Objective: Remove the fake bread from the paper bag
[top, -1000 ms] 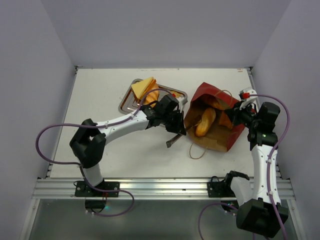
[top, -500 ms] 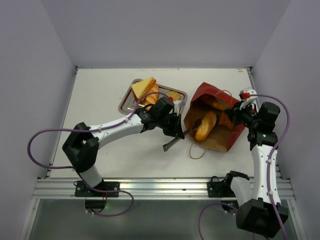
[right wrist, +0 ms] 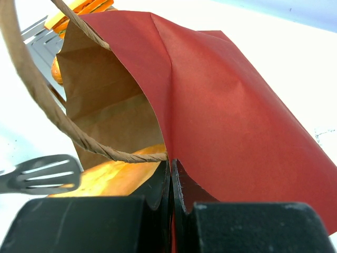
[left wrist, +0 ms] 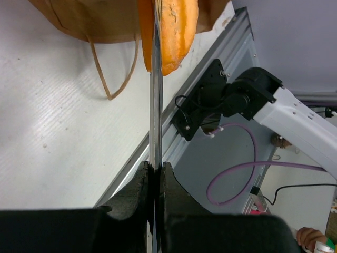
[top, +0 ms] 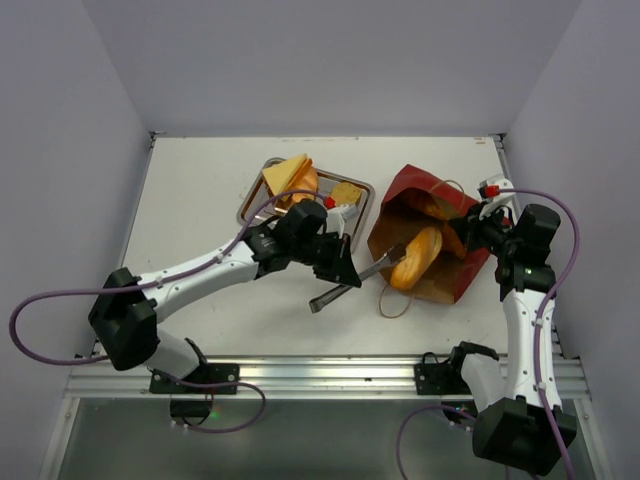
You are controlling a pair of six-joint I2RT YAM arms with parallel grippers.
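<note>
We list glossy orange toy loaf [top: 415, 257] lying just rightward of, seemingly touching, slotted steel spatula [top: 372, 268] clamped in left gripper [left wrist: 155, 168]; right gripper [right wrist: 171, 167] pinches dark-red paper bag [right wrist: 221, 105].

A white table [top: 200, 220] with a faintly ribbed top fills the middle of the top view. Plain, pale lilac-grey walls close it in on three sides: a back wall [top: 320, 60] along its far edge, a left wall [top: 60, 150] along its left edge and a right wall [top: 590, 100] along its right edge. An aluminium rail [top: 320, 372] runs the length of the near edge, and a dull grey surface [top: 330, 440] lies lower down beyond it. The light is soft and even, leaving only faint shadows on the tabletop.
</note>
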